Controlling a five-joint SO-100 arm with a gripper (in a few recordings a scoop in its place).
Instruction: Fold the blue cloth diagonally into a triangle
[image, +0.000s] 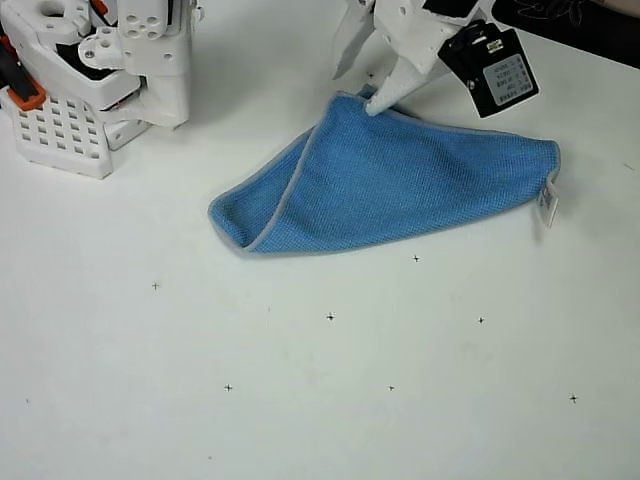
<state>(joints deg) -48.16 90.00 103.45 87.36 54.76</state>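
Where the white arm reaches in from the top edge of the overhead view, its gripper hangs over the top corner of the blue cloth with its 2 fingers spread apart. The right finger slants down and to the left, and its tip touches the cloth's upper corner. The left finger points down beside it, its tip apart from the cloth, over bare table. Nothing is clamped between them, so the jaws stand fairly wide. A black block with a white label sits on the arm just right of the fingers.

The blue cloth lies flat on the white table, in the upper middle of the view, already folded into a rough triangle. Its peak is under the gripper, 1 rounded corner lies at the lower left and another at the right. A pale grey stitched border runs along the edges, and a second line of that border slants from the peak down toward the lower left corner, showing where the top layer lies over the bottom one. The layers do not match exactly on that left side. A small white tag sticks out at the right corner.

A white robot base with orange parts stands at the upper left, well apart from the cloth. Small black cross marks dot the table below the cloth.
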